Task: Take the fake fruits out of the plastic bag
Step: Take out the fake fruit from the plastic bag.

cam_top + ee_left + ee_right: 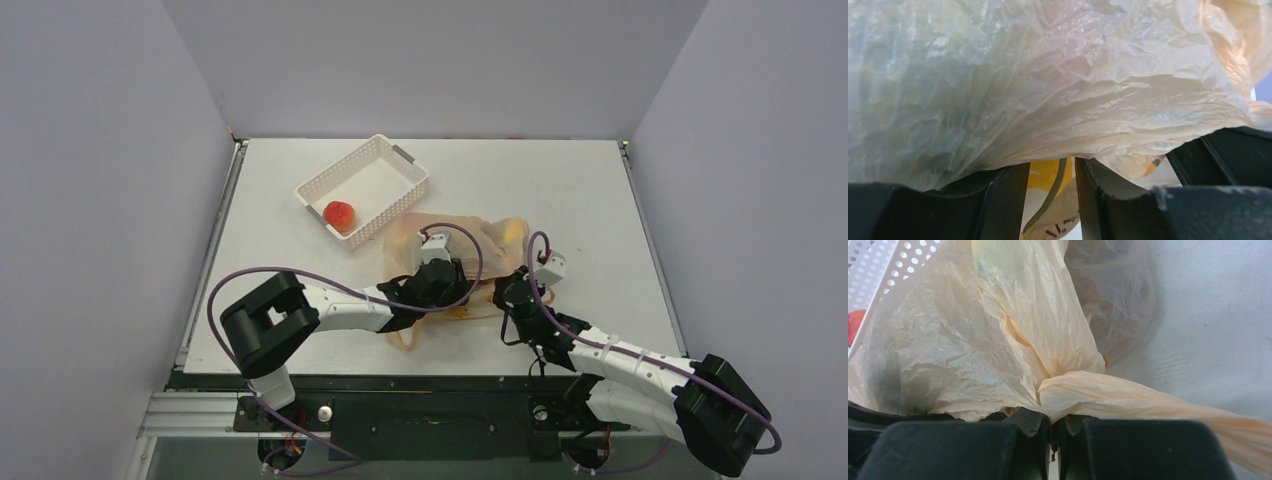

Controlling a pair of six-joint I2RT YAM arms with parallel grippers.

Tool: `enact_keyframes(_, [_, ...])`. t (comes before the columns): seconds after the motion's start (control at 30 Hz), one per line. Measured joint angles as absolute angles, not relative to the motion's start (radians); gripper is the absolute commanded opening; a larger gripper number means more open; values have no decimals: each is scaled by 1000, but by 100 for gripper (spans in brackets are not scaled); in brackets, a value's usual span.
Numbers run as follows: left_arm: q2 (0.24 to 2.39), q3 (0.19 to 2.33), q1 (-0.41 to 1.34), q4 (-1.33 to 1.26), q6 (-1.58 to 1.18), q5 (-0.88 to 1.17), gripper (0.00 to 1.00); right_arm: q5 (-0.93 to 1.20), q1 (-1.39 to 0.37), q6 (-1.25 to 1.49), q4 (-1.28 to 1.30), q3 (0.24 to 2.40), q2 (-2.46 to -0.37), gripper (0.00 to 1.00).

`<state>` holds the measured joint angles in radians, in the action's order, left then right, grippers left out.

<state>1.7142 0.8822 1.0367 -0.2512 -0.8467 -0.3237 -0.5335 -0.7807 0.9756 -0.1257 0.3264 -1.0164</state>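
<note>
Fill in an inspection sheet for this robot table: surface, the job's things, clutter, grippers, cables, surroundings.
Surface: white table, no spills seen.
Job's things: plastic bag lies crumpled mid-table; fake fruits inside, a yellow one showing through the film.
Clutter: white basket beside the bag, holding one orange-red fruit.
Grippers: left gripper under the bag's film, jaws apart, nothing seen clamped; right gripper shut on a twisted strip of the bag.
Cables: purple cables loop along both arms, one arching over the bag.
Surroundings: plain grey walls on three sides; nothing else seen.
</note>
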Motion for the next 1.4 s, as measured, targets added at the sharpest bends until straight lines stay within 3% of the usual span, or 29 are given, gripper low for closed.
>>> enact_keyframes(0.37, [1802, 897, 1036, -373, -874, -370, 44, -523, -781, 975, -121, 297, -955, 0])
enact_keyframes(0.5, [1849, 931, 1036, -397, -869, -395, 31, -522, -781, 975, -112, 289, -934, 0])
enact_keyframes(0.57, [1866, 942, 1034, -401, -861, -405, 16, -522, -781, 975, -104, 288, -921, 0])
enact_keyframes(0.73, [1868, 943, 1032, -402, -830, -407, 0, -525, -781, 973, -86, 287, -902, 0])
enact_keyframes(1.4, [1580, 920, 926, -287, -946, 64, 0, -511, -771, 953, -126, 288, -1022, 0])
